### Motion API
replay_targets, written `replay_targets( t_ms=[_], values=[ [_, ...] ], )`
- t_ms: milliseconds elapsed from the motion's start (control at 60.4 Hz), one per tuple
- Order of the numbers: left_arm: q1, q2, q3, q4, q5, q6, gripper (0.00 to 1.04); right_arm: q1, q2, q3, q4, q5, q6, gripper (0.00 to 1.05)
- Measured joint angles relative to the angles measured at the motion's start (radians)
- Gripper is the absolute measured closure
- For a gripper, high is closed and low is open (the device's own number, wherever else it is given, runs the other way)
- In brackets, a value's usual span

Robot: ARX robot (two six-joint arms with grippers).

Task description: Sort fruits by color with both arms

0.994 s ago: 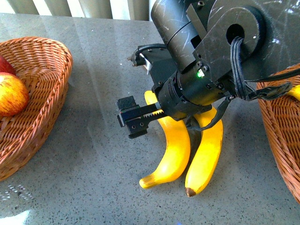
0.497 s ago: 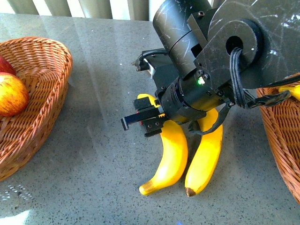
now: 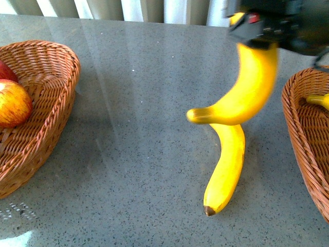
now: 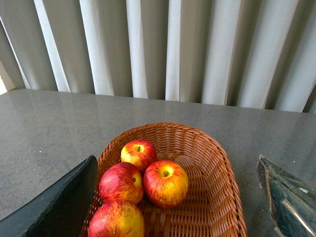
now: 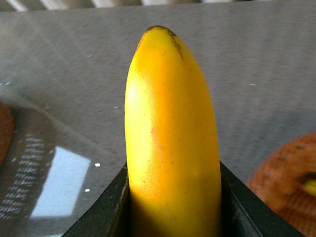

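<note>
My right gripper [image 3: 257, 28] is shut on a yellow banana [image 3: 247, 92] and holds it in the air at the top right of the front view, brown tip hanging to the left. In the right wrist view the banana [image 5: 170, 128] stands between the black jaws of that gripper [image 5: 173, 197]. A second banana [image 3: 226, 164] lies on the grey table below it. Red and yellow apples [image 3: 13, 103] lie in the left wicker basket [image 3: 46, 118]. My left gripper [image 4: 176, 163] is open above that basket [image 4: 217, 168], which holds several apples [image 4: 165, 182]. It is out of the front view.
A second wicker basket [image 3: 303, 149] stands at the right edge with a banana [image 3: 318, 100] in it; it also shows in the right wrist view [image 5: 286, 182]. White vertical blinds [image 4: 158, 49] run behind the table.
My right gripper has closed on the left banana and lifted it up and to the right, off the table. The other banana has stayed where it lay.
</note>
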Motion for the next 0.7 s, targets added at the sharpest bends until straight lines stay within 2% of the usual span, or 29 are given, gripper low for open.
replay_targets(
  t_ms=[199,348,530,696],
  values=[
    [0.000,0.000,0.000,0.000,0.000,0.000,0.09,-0.258,-0.105,-0.106,-0.082,-0.072,-0.102,0.69],
    [0.000,0.000,0.000,0.000,0.000,0.000,0.09,-0.376,-0.101,-0.133,-0.110,-0.106,-0.175,0.69],
    [0.000,0.000,0.000,0.000,0.000,0.000,0.09,-0.413,-0.085,-0.132,-0.104,-0.114,-0.221,0.69],
    [0.000,0.000,0.000,0.000,0.000,0.000,0.09,-0.417,-0.064,-0.132,-0.093,-0.073,-0.239,0.43]
  ],
)
